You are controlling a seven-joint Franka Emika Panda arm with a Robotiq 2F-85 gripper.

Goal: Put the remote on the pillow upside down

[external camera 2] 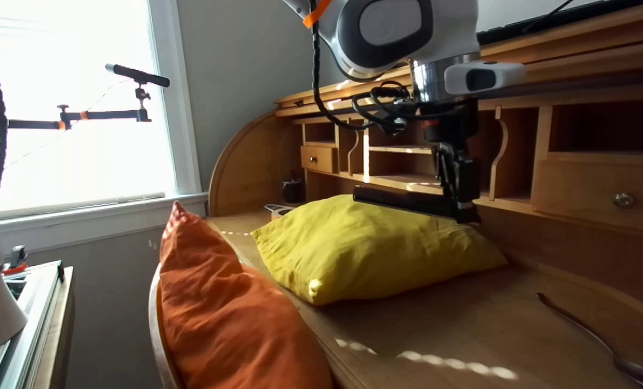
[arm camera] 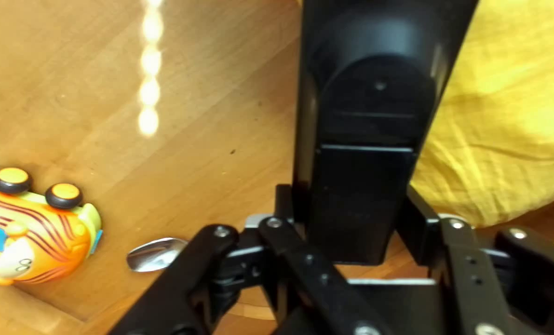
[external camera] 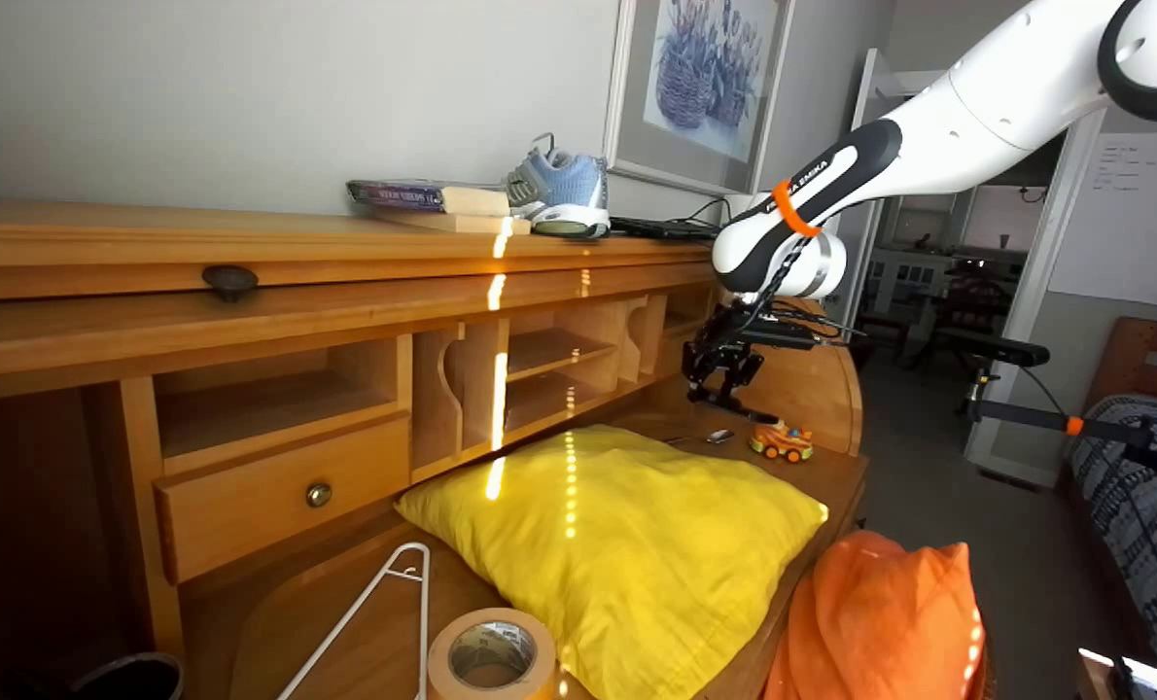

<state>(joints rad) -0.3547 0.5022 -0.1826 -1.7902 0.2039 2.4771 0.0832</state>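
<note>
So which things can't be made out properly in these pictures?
Remote: end cut off by the wrist view's top edge.
Spoon: handle mostly hidden behind the gripper in the wrist view.
Toy car: partly cut off by the wrist view's left edge.
Writing on the whiteboard: too small to read in an exterior view.

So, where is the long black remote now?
In the wrist view, the long black remote is held in the black gripper, left of the yellow cloth pillow.

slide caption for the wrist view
The end effector grips the black remote, with the yellow pillow at frame right and an orange toy car at frame left.
</note>
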